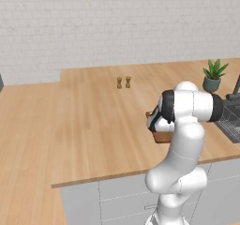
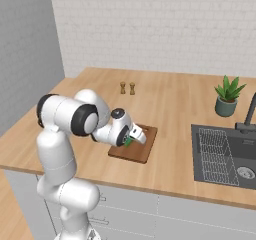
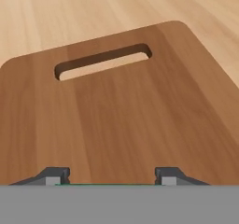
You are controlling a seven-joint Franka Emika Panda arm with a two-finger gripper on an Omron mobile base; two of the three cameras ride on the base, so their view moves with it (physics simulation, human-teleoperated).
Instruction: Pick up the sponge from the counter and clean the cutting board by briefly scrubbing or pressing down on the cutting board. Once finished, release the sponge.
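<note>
Sponge (image 2: 129, 141): bright green block pinched between the closed fingers of the gripper (image 2: 132, 140), seen in the right base view as a small green patch under the hand; a thin green edge also shows between the fingertips in the hand view.
Cutting board (image 3: 121, 111): dark reddish-brown, lying flat near the front edge of the counter (image 1: 93, 125), left of the sink (image 2: 225, 154).
Key relation: the sponge sits directly over the board, low and close to its surface; whether it actually touches the wood I cannot tell.
Board axis: the long side runs away from the hand, with the slot handle (image 3: 102, 61) at the far end.
Step, as I judge it: pressing or scrubbing, with the release not yet done.
Next move needs: a short downward push or stroke along the long axis, staying within the board's edges.
</note>
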